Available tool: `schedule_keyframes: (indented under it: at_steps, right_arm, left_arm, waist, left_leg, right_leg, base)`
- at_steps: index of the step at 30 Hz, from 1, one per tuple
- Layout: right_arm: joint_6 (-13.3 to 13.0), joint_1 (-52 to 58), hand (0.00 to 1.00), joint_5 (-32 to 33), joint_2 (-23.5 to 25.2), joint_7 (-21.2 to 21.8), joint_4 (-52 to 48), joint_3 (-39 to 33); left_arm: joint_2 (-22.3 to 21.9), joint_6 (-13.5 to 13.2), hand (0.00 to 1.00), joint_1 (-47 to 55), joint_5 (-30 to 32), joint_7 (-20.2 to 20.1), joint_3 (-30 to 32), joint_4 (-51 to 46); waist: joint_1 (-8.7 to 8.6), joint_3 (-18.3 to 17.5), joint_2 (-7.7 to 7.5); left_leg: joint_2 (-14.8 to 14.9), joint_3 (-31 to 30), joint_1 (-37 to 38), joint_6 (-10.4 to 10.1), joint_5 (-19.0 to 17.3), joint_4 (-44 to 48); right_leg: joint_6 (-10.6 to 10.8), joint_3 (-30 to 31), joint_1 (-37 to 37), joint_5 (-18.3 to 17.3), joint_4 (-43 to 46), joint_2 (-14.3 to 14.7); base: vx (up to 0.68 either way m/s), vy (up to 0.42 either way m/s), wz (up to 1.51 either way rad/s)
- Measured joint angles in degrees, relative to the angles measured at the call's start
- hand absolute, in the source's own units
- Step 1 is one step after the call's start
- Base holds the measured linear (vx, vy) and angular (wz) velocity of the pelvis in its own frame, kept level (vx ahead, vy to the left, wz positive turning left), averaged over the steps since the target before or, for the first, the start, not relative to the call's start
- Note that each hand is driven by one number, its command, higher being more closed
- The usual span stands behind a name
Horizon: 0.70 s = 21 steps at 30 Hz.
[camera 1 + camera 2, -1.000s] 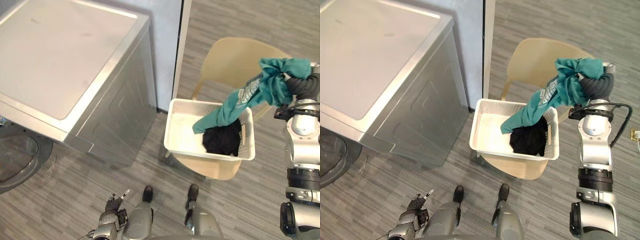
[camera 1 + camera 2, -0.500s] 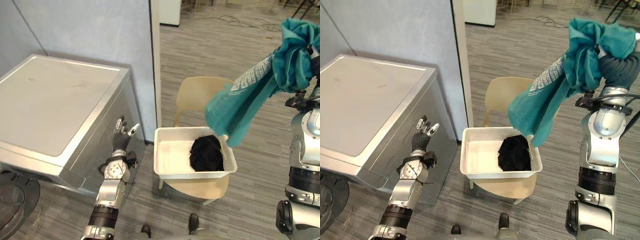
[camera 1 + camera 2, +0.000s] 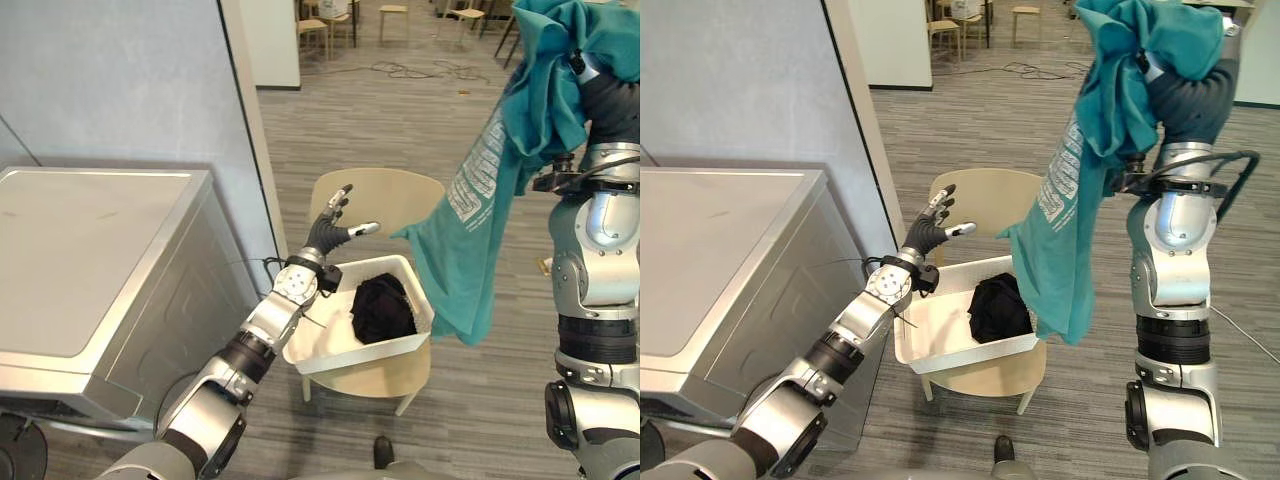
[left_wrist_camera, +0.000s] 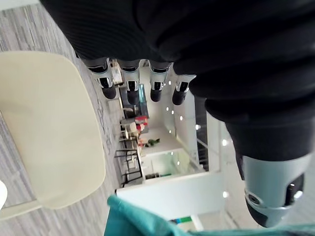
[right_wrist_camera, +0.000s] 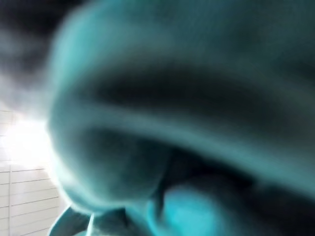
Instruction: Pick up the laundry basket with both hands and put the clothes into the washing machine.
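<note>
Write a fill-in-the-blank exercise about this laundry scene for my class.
The white laundry basket sits on a beige ____.
Inside the basket lies a ____ garment.
Hanging from the raised right robot hand is a ____ shirt.
The left robot hand is ____, holding nothing.
Missing words: chair; black; teal; open.

Beige chair (image 3: 400,198) on grey plank floor (image 3: 400,110), near a pale blue wall (image 3: 110,80), stools (image 3: 392,12) far behind.

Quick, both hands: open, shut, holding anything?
Left hand: open, holding nothing.
Right hand: shut, holding the teal T-shirt.
</note>
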Motion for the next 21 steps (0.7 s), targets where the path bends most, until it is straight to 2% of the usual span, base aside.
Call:
schedule_keyframes:
  at_steps: [4, 9, 21]
  right_arm:
    - [-0.6, -0.4, 1.0, 0.2, 1.0, 1.1, 0.0, 2.0]
    - [-0.6, -0.4, 1.0, 1.9, 5.0, 2.6, 0.0, 5.7]
    - [-0.6, -0.3, 1.0, 2.5, 6.8, 5.7, -0.2, 8.1]
  left_arm:
    - [-1.2, 0.0, 0.0, -4.4, -0.1, 0.0, -1.7, 1.7]
    - [-1.8, 0.1, 0.0, -8.8, -0.1, 0.0, -4.5, 3.8]
    - [-2.6, 0.3, 0.0, -17.2, -0.6, -0.1, -7.6, 4.9]
  waist:
    - [-0.01, 0.0, 0.01]
    - [-1.16, 0.0, 0.03]
    - [-1.69, 0.0, 0.06]
  left_leg:
    - [-0.2, 0.1, 0.4, 0.0, 0.0, -0.2]
    - [-0.3, 0.2, 0.5, 0.0, 0.0, -0.2]
    - [-0.4, 1.2, 0.9, 0.0, 0.0, -0.3]
  right_leg:
    - [0.1, 0.3, 0.2, 0.1, 0.0, -0.1]
    - [0.2, 0.5, 0.3, 0.1, 0.0, -0.2]
    - [0.2, 1.5, 0.6, 0.7, -1.0, -0.2]
  base:
    - [0.0, 0.0, 0.0]
    - [0.0, 0.001, -0.01]
    - [-0.02, -0.003, -0.04]
